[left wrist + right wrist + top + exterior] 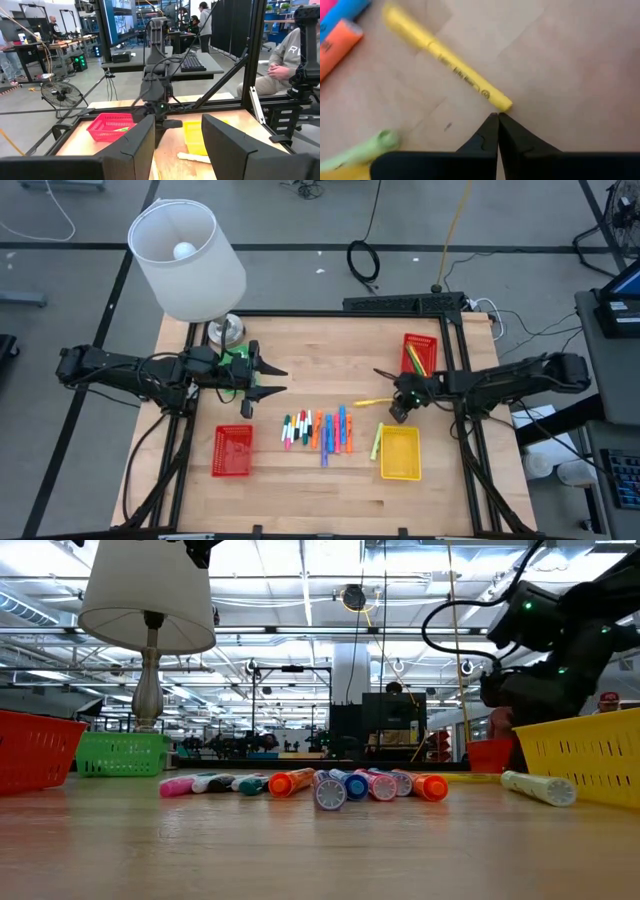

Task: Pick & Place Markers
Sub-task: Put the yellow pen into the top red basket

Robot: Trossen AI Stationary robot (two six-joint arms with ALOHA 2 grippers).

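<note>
right gripper point(497, 117): fingers pressed together, holding nothing, pointing down at bare wood right at the tip of a yellow marker point(447, 65); its wrist view is not settling whether tip and marker are touching
right wrist extras: edges of an orange marker point(337, 45) and a blue marker point(342, 12) are getting cut off at the frame border; a pale green marker point(362, 147) is blurring out beside the fingers
left gripper point(177, 145): fingers spread with a gap, nothing between them; in the high view it is hovering over the table's left side near the lamp base point(225, 332), well apart from the markers
marker row point(318, 430): lying mid-table between the red basket point(233, 450) and the yellow basket point(400, 453); the low view is showing their near ends, with barrels foreshortened there
lime marker point(377, 441): lying just beside the yellow basket's left wall; the low view is showing it as a pale pen in front of that basket
far red basket point(420, 353): holding a few markers, colours hard to tell from above
green basket point(122, 753): showing clearly in the low view; from above the left arm is mostly covering it
lampshade point(187, 260): hiding the table's far left corner from above
background: people sitting and standing beyond the table, left wrist view and low view
</note>
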